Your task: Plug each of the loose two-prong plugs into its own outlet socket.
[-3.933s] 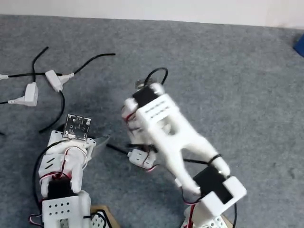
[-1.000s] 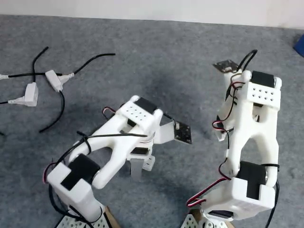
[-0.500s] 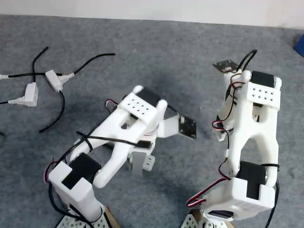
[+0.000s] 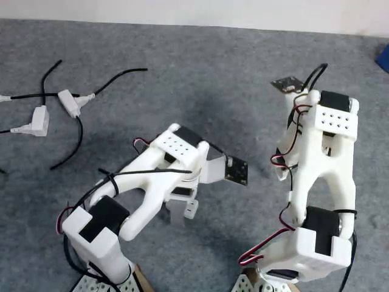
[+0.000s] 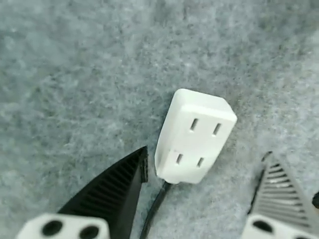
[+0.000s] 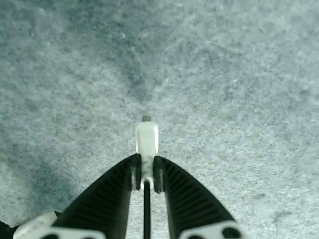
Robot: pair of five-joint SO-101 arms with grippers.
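Nearest me, the left arm [image 4: 149,182] is folded low, reaching from near-left toward centre, wrist pitched down over the outlet socket [image 5: 194,134]. That socket lies flat on the grey bench [image 4: 243,73] at near centre, slots up. The left claw [image 5: 208,154] is open, fingers either side of the socket, dark finger just beside its edge; can't tell if it touches. Risk: an off-centre squeeze would twist or skid the block. The right arm [image 4: 322,164] stands tall at right, its right claw [image 6: 146,158] clamped on a white plug [image 6: 147,139] by the cord end, aimed down at bare bench. Thin grip, so I'd expect the plug to pivot under insertion load, or the prongs to miss the slots. Far left, several more white cord ends [image 4: 39,120] lie well apart from both arms.
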